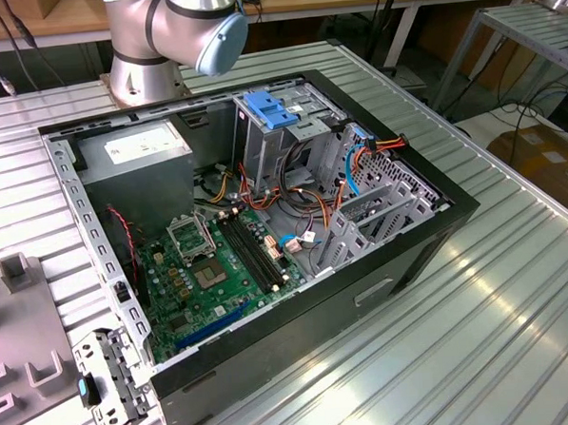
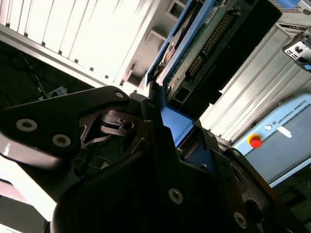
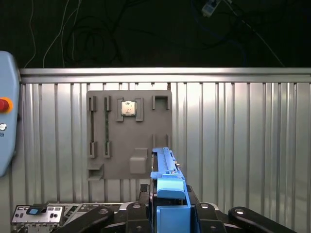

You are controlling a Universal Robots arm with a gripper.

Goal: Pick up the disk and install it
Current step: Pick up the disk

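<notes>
The gripper (image 3: 169,196) held the disk (image 3: 164,165) clamped edgewise between its fingers over the tabletop (image 3: 243,145).

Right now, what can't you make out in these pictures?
- Exterior view: the arm is cut off by the picture's top edge.
- First wrist view: the tool covers the held end of the disk.
- Second wrist view: the disk's far end runs past the edge.

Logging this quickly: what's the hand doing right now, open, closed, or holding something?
Hand: closed, holding the disk.
</notes>
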